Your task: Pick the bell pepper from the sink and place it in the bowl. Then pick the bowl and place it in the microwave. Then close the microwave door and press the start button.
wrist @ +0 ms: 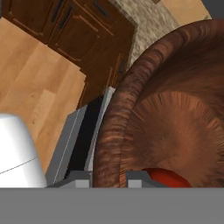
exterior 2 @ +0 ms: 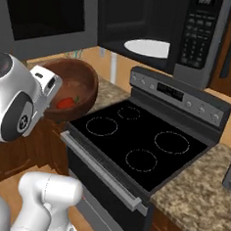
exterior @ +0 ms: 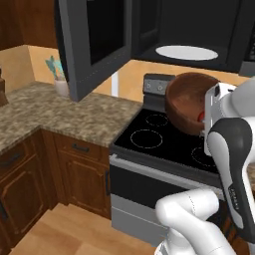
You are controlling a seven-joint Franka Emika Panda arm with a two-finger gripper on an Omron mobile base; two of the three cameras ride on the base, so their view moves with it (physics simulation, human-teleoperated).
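Note:
My gripper is shut on the rim of the reddish-brown bowl, one finger outside the wall and the other inside. The bowl hangs tilted in the air over the front left of the stove, below the microwave. The red bell pepper lies inside the bowl, low against its wall; the hand view has it by the inner finger. The microwave door stands swung open to the left. A white turntable plate shows in the open cavity.
A black-topped stove with a control rail sits under the microwave. The microwave's button panel is on its right side. Granite counter runs left of the stove, with a small vase at the wall. Wooden cabinets stand below.

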